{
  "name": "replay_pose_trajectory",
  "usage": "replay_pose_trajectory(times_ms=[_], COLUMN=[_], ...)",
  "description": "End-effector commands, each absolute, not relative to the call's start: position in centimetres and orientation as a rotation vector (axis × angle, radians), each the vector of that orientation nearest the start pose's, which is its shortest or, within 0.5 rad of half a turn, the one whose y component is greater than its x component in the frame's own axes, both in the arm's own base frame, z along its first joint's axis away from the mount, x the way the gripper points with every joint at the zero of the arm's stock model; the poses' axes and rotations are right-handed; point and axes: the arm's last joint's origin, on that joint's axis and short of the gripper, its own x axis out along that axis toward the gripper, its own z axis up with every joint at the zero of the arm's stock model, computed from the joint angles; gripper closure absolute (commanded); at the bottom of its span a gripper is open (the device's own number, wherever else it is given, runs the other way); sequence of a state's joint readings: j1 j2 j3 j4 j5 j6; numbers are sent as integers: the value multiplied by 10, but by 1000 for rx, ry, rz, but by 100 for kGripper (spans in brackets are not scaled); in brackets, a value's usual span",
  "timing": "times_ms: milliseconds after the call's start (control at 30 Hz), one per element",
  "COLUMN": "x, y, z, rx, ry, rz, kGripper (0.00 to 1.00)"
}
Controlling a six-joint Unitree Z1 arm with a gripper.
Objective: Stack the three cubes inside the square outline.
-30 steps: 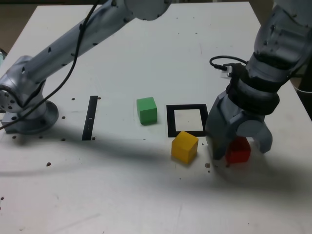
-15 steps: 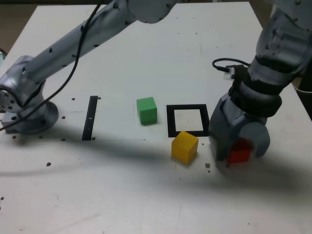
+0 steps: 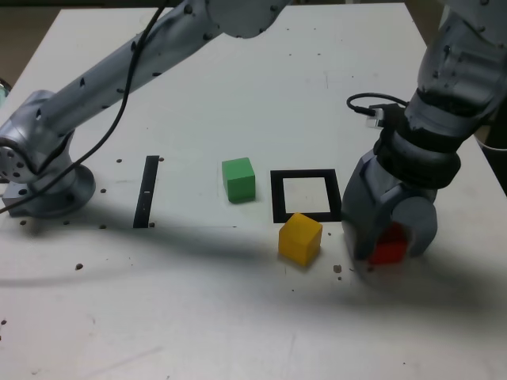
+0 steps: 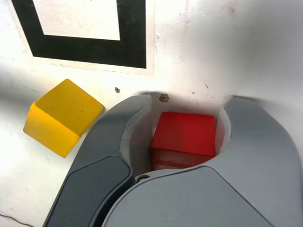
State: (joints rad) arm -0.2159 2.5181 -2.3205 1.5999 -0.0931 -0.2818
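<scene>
Diagonally turned yellow cube (image 4: 64,116), red cube (image 4: 183,135) within end effector (image 4: 188,100)

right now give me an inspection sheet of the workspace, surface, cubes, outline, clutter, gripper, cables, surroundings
surface: white tabletop, small dark specks and marks
red cube: on the table, between the fingers of the gripper, which looks closed in on it
yellow cube: on the table, near the outline's lower edge in the exterior view
green cube: on the table, to the exterior view's left of the outline
square outline: black, white centre, no cube inside
clutter: straight black strip
cables: dark cable along the arm, short black loop near the wrist
surroundings: dark area past the table edge, no person seen
</scene>
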Motion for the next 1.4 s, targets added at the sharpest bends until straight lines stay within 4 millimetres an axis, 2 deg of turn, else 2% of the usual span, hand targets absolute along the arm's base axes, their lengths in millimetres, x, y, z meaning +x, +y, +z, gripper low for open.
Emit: replay_pose_trajectory(times_ms=[0,267,500,1000,1367], x=[469,458,446,414,384], y=[-107,-100,-83,-36,-24], z=[210,236,249,252,244], rx=[-81,-50,-19,62,51], ry=[1811,1775,1783,1818,1806], rz=[38,43,38,5,5], kGripper=[54,54,54,54,54])
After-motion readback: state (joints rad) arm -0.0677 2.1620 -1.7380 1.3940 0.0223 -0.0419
